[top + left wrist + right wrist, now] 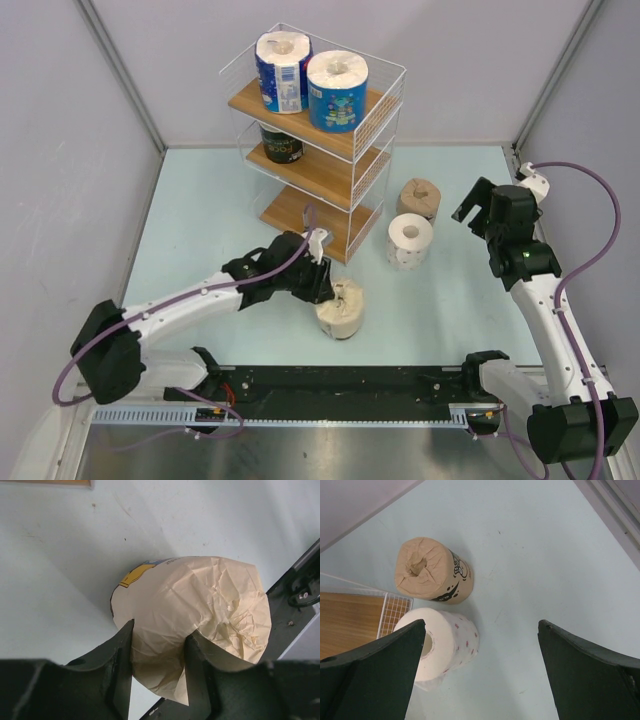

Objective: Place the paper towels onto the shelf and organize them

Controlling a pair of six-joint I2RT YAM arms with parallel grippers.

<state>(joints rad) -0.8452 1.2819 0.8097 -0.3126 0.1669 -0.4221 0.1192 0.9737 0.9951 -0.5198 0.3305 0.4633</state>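
Left claw (161,630): clamped on cream, crumpled paper-wrapped roll (200,605), standing on table (200,220) directly ahead, axis roughly upright. Right claw (481,625): wide open, empty. Lift with left arm (190,300) toward brown-board, white-wire shelf (310,170) beyond.

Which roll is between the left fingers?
The cream roll, nearest the arm bases, pinched in the left fingers. The tan roll and dotted roll stand free right of the shelf.
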